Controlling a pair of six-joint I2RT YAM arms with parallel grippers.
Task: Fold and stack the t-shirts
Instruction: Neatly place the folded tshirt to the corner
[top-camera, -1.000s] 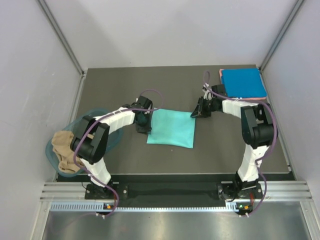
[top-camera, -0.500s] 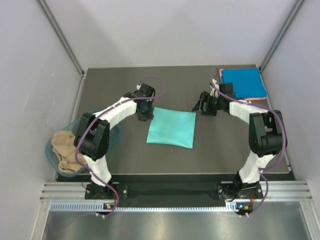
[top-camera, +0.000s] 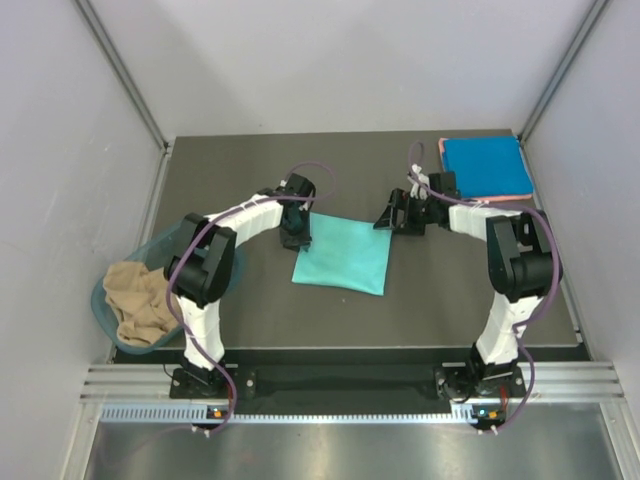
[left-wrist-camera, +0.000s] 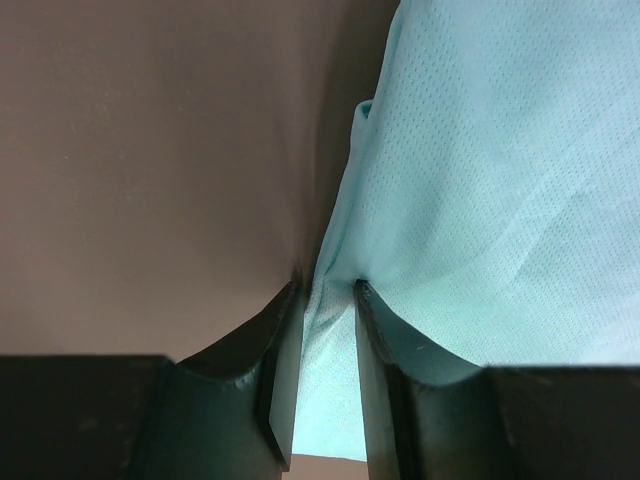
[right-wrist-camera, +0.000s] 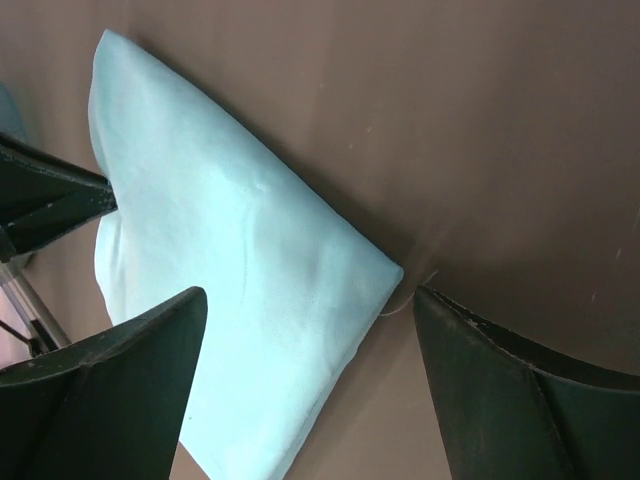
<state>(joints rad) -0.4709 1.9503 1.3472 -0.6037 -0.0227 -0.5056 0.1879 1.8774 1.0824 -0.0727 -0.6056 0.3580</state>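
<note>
A folded teal-green t-shirt (top-camera: 341, 253) lies flat in the middle of the table. My left gripper (top-camera: 295, 228) is partway along its left edge, and in the left wrist view (left-wrist-camera: 325, 290) it is shut on a bunched fold of the teal cloth (left-wrist-camera: 480, 180). My right gripper (top-camera: 390, 215) hovers over the far right corner with its jaws wide open. That corner (right-wrist-camera: 375, 275) rests on the table between the fingers, touching neither. A folded bright blue t-shirt (top-camera: 487, 165) lies on a pink one (top-camera: 442, 149) at the far right. A tan t-shirt (top-camera: 140, 305) is heaped in the tub.
The translucent teal tub (top-camera: 103, 306) sits at the table's left edge beside the left arm's base. Grey walls close in the left, right and far sides. The dark table (top-camera: 350, 165) stretches behind the teal shirt.
My right gripper has opened and let go of the teal shirt's far right corner, which now lies flat. The left gripper shifted toward the far side, still at the shirt's left edge.
</note>
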